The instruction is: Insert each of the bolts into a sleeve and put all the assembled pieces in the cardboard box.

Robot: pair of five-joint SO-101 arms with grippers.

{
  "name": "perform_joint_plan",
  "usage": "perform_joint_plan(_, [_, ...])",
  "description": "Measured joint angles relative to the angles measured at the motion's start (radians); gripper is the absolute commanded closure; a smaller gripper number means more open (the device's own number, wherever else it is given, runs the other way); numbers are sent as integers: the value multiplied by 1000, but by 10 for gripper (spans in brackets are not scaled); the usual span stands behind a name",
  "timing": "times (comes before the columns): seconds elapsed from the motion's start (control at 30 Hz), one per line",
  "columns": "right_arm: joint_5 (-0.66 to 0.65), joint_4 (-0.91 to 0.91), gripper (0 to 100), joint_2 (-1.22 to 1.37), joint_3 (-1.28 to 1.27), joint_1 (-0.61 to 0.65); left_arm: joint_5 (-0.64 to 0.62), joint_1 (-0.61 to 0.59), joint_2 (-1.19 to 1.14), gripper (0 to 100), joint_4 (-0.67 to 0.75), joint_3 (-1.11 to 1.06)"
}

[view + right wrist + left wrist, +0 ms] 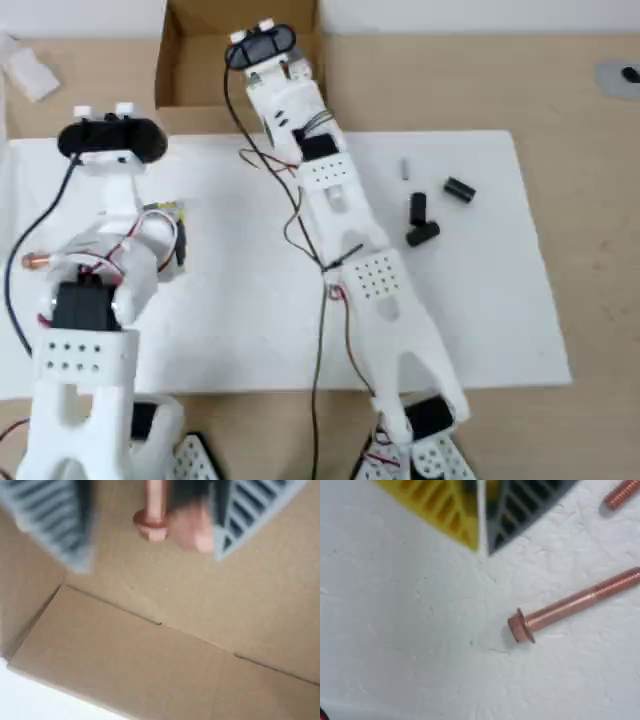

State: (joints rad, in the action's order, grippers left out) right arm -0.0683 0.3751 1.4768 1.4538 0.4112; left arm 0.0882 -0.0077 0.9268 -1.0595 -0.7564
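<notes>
Right end effector (150,560) gapes wide over the cardboard box (150,655), a bolt (152,515) between its fingers touching neither.

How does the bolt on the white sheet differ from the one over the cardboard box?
The first bolt lies flat on the white sheet, nothing touching it. The second bolt is over the cardboard box, between the right gripper's fingers, head toward their tips. Both are copper-coloured with flanged heads.

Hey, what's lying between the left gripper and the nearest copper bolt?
Nothing. In the left wrist view, the white mat between the left gripper and the copper bolt is bare.
</notes>
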Motion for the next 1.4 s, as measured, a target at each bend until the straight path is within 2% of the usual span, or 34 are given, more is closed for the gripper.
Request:
perform_joint_plan(0.13, [0,29,741,15,64,-2,-20,0,-5,920,-20,3])
perform_joint_plan(0.27, [0,135,741,14,149,0,-48,-40,-34,897,-166,77])
perform_joint_plan(0.37, [46,258,741,-20,155,-6,-40,-124,-98,894,-250,184])
perform_joint_plan(0.47, [144,416,741,-137,155,-31,103,-176,-212,895,-324,302])
perform_joint_plan(0.6, [244,634,741,-342,157,-48,434,-187,-394,896,-365,370])
perform_joint_plan(0.73, [264,799,741,-529,158,-49,700,-189,-555,896,-287,371])
perform_joint_plan(0.83, [264,887,741,-632,166,-49,825,-189,-652,896,-224,371])
perform_joint_plan(1.0, [264,996,741,-733,167,-80,933,-189,-747,896,-130,373])
perform_joint_plan(1.4, [264,1143,741,-766,167,-203,1068,-189,-967,896,94,374])
